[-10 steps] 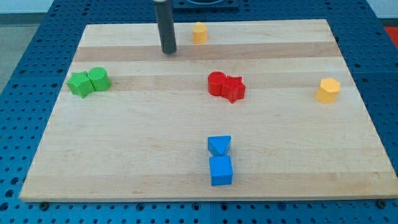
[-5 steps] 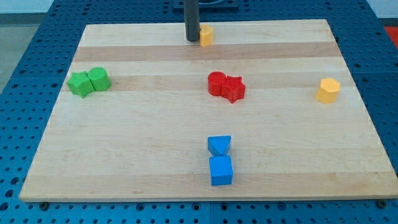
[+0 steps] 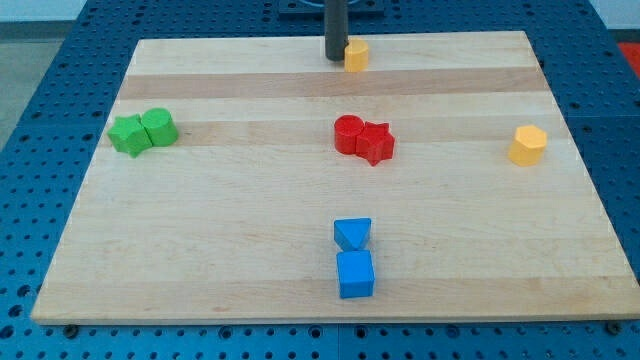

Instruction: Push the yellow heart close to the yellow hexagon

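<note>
Here my tip [image 3: 335,59] presses against the left side of the small yellow heart block [image 3: 356,55] at the view's top edge of the pale wooden table [image 3: 200,220].

From the view's left: two green blocks [image 3: 143,131], shapes unclear, touch each other near the table's left edge; the dark rod stands by the top edge, a bare end effector with no jaws to open or close, holding nothing, and the heart sits just right of it; below them at mid-table a red cylinder [image 3: 348,133] touches a red star [image 3: 376,143]; nearer the bottom a blue triangle [image 3: 352,234] sits just above a blue cube [image 3: 355,274]; the yellow hexagon block [image 3: 527,145] lies well apart near the right edge.
</note>
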You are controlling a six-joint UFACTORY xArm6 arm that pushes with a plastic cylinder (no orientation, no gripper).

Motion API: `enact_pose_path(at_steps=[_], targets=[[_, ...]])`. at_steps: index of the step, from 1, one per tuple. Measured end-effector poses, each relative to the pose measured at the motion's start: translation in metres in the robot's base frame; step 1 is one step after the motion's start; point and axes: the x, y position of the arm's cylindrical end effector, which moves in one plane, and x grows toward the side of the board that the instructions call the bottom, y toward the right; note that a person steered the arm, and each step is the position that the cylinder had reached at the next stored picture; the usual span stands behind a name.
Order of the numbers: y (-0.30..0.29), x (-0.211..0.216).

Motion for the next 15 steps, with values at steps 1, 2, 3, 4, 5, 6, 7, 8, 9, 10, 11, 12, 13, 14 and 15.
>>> enact_pose_path(at_steps=[1,2,3,4,5,6,7,8,9,10,11,12,13,14,15], targets=[[0.011,0.005],[0.023,0.018],[0.032,0.020],[0.032,-0.008],[0.046,-0.008],[0.053,0.019],[0.057,0.047],[0.079,0.061],[0.100,0.069],[0.107,0.069],[0.116,0.069],[0.118,0.064],[0.127,0.061],[0.141,0.071],[0.150,0.090]])
